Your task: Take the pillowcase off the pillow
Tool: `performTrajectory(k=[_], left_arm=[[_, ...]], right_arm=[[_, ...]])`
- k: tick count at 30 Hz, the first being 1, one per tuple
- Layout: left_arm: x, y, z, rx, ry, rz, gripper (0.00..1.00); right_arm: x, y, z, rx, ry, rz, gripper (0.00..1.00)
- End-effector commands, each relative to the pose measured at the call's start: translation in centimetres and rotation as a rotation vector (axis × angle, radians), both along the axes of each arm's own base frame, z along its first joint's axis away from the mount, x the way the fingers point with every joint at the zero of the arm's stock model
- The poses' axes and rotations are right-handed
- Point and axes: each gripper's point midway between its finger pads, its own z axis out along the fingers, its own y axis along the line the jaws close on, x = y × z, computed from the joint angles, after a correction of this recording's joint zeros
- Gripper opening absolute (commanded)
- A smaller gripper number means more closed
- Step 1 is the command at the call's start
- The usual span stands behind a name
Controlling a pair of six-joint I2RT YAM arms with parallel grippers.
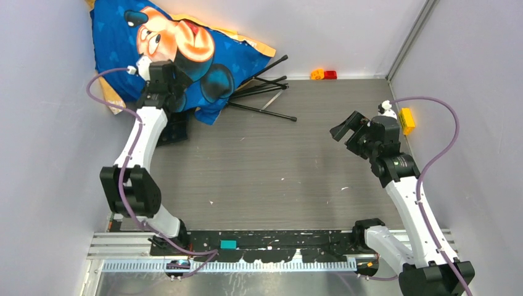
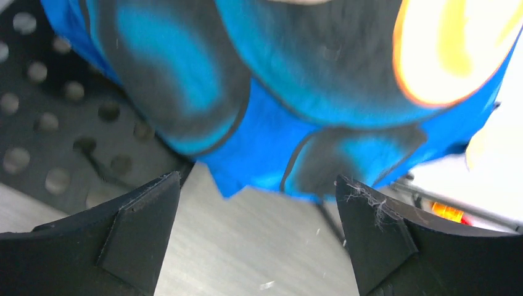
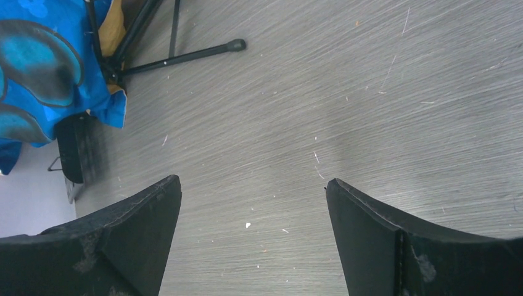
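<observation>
The left hand (image 2: 258, 180) and right hand (image 3: 253, 181) stood apart, empty; a deep pinch on the pillowcase (image 1: 123, 37) risked trapping the pillow

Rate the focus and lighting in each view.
Top external: evenly lit and sharp, no glare on the table. Left wrist: the pillowcase is very close to the lens and blurs, and the background at right washes out white. Right wrist: table grain crisp, pillowcase corner slightly soft.

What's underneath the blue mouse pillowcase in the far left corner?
Black tripod legs poke out from under the pillowcase, and a black perforated plate lies below its hem. No pillow shows; the fabric hides whatever else is there.
</observation>
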Motion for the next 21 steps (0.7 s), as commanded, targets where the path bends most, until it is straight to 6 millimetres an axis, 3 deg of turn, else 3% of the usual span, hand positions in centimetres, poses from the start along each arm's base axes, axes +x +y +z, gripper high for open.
performTrajectory(k=[1,5,7,9,12,16,21], left_arm=[[4.6,4.5,4.9,-0.014,-0.180,0.109,1.00],[7.7,7.1,6.3,-0.003,-0.272,0.163,1.00],[9.6,8.0,5.3,-0.006,-0.261,0.168,1.00],[11.2,8.6,6.0,-0.007,-0.278,0.165,1.00],[13.8,9.2,4.9,0.019,-0.276,0.149,1.00],[17.0,7.3,5.1,0.056,-0.321,0.055,0.94],[18.2,6.4,4.7,0.046,-0.317,0.039,0.90]], right_arm=[[0.6,0.8,2.8,0.015,-0.063,0.042,0.92],[0.6,0.6,3.5,0.000,-0.066,0.042,0.92],[0.5,0.7,3.7,0.004,-0.069,0.045,0.92],[0.3,0.8,3.9,0.009,-0.073,0.050,0.92],[0.0,0.5,4.0,0.002,-0.083,0.042,0.92],[-0.1,0.3,4.1,-0.008,-0.085,0.034,0.92],[0.0,0.2,4.3,-0.007,-0.082,0.028,0.92]])
